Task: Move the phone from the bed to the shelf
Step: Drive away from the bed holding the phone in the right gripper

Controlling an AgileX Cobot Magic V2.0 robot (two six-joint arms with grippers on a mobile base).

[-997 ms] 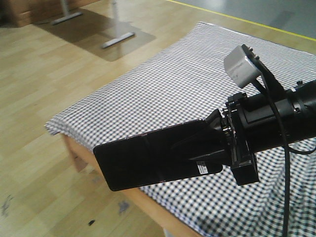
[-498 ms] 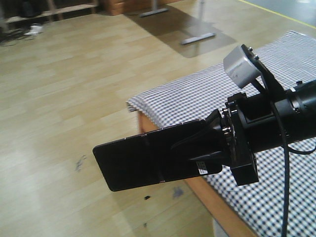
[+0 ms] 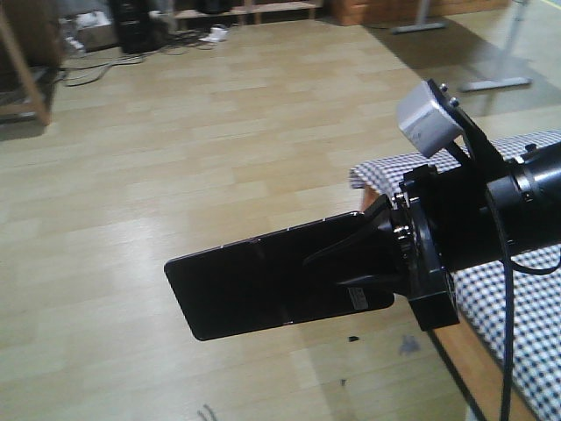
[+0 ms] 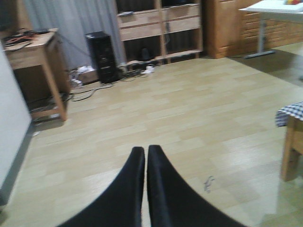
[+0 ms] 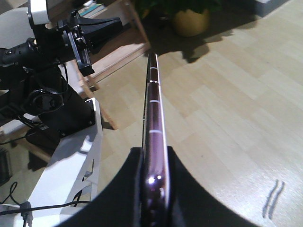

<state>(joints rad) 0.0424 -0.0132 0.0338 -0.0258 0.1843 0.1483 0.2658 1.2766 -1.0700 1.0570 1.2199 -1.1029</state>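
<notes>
The phone [image 3: 254, 289] is off the bed [image 3: 526, 298] and hangs in the air over the wooden floor [image 3: 175, 158]. The right gripper [image 3: 346, 274] grips it at one short end, its fingers [image 3: 355, 250] clamped on the two flat faces, so most of the slab juts out unsupported. It looks thin, stiff and glossy — probably slippery, and liable to chip if knocked on a hard edge. A hold nearer its middle would lever less. The left gripper [image 4: 145, 158] has its fingers pressed together on nothing.
</notes>
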